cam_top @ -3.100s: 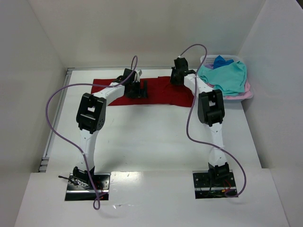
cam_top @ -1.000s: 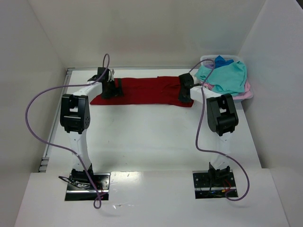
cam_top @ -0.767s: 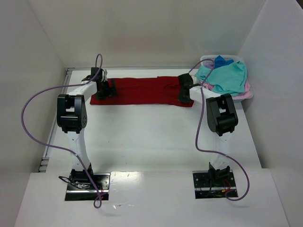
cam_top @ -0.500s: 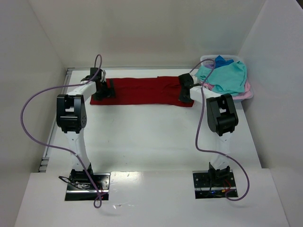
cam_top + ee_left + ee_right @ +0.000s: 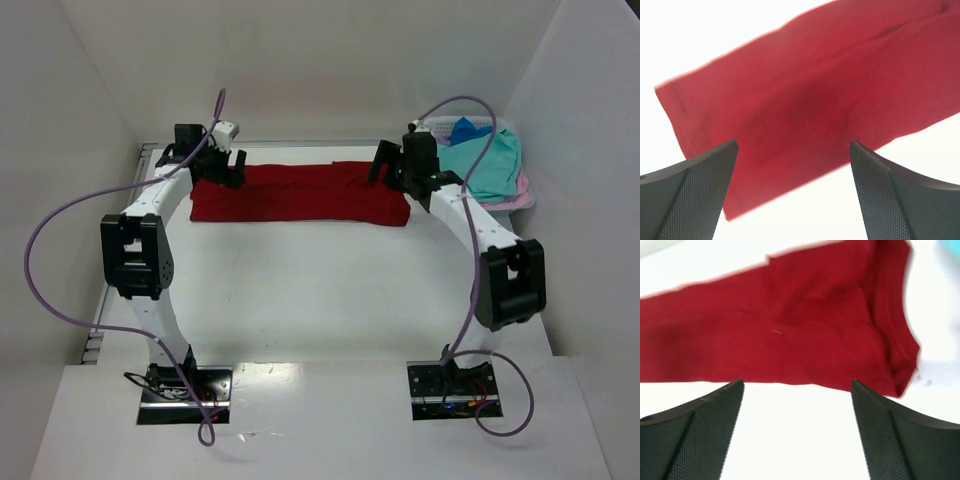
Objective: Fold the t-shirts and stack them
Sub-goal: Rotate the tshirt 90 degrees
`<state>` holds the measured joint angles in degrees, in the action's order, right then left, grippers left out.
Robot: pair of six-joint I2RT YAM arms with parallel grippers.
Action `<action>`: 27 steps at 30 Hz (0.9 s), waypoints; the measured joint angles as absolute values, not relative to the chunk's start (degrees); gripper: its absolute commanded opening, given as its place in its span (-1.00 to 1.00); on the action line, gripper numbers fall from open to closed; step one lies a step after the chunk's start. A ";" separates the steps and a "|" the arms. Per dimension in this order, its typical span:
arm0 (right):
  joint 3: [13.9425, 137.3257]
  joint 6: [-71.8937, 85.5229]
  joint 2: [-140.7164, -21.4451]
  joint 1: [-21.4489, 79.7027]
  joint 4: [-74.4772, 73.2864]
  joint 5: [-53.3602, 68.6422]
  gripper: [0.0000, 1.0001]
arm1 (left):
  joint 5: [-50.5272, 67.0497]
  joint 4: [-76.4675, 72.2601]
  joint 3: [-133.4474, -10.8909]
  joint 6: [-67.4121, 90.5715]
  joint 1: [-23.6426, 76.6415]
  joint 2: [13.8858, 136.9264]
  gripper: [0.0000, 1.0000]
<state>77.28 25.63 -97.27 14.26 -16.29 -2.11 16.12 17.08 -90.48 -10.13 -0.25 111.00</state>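
Note:
A dark red t-shirt point(image 5: 300, 193) lies folded into a long band across the far side of the table; it also fills the left wrist view point(image 5: 805, 95) and the right wrist view point(image 5: 780, 335). My left gripper point(image 5: 218, 168) hangs open over its left end, holding nothing. My right gripper point(image 5: 392, 165) hangs open over its right end, also empty. A teal t-shirt point(image 5: 482, 162), a blue one point(image 5: 466, 130) and a pink one point(image 5: 505, 203) are heaped in the basket at the far right.
The pale slotted laundry basket point(image 5: 440, 126) stands in the far right corner, close to my right arm. White walls point(image 5: 90, 110) close the table in at the left, back and right. A metal rail point(image 5: 120, 250) runs along the left edge.
My right gripper let go of the red t-shirt's right end, opened and rose. Both arms lifted off the cloth toward the back; the shirt stays flat.

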 measured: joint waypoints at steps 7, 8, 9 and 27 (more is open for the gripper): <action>75.37 25.41 -89.19 14.26 -14.17 0.95 1.00 | 22.96 16.14 -96.97 -22.46 -0.27 117.34 0.98; 74.89 25.41 -89.10 14.26 -14.22 1.08 1.00 | 23.81 16.73 -98.19 -24.38 -0.25 118.72 0.98; 74.43 25.41 -89.10 14.26 -14.31 1.26 1.00 | 24.53 17.04 -99.48 -26.20 -0.25 120.20 0.98; 73.06 24.49 -89.21 13.93 -15.66 2.92 1.00 | 17.30 23.83 -108.18 -34.00 -0.30 132.88 0.98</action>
